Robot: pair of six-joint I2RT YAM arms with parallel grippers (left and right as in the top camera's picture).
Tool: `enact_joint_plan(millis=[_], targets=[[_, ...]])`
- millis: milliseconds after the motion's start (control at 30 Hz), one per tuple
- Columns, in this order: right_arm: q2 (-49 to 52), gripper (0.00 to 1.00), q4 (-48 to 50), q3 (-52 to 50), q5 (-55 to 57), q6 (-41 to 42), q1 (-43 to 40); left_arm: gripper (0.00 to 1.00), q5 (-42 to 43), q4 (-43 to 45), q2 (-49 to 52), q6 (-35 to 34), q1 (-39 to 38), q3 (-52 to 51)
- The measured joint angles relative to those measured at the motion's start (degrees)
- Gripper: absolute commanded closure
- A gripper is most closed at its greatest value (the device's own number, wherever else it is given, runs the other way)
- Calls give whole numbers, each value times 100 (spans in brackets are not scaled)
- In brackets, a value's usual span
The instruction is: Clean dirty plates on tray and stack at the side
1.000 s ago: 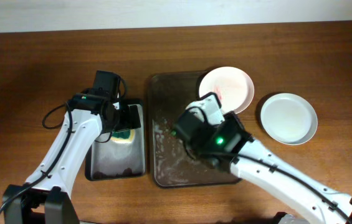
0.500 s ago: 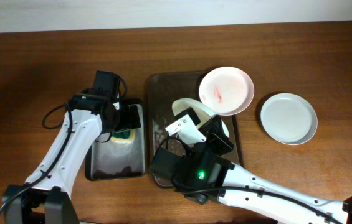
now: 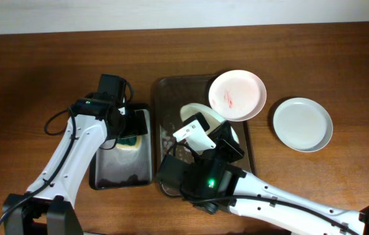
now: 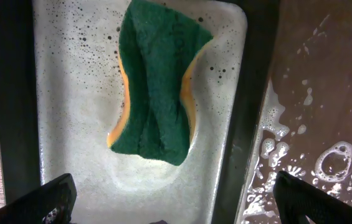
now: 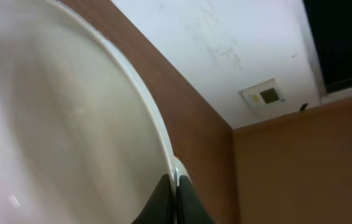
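Brown wooden table [image 3: 34,65], with a pale strip [image 3: 171,13] beyond its far edge. Above, in right wrist view: white wall [image 5: 225,43], tan wall [image 5: 300,168], dark window [image 5: 344,37].

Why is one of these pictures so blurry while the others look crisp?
Right wrist view: the plate sits so close that it smears out of focus. Left wrist view: sharp, with glare on the soapy tray around the sponge. Overhead view: crisp, evenly lit.
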Motion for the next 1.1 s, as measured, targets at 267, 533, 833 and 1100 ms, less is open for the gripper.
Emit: enact_joint_plan(millis=[267,533,833,1100], targets=[[-24,96,-195,35,-632,291,-522,1,2,-7,0,0,0,0],[-114,96,627,74,-7093,-269,-5910,1,4,-7,2,0,0,0],[1541,86,1095,63,-8421,-343,-10786,1,7,-15,4,0,0,0],[382,52,1080,37,-7759,-1080,-8391,1,4,-9,4,0,0,0]])
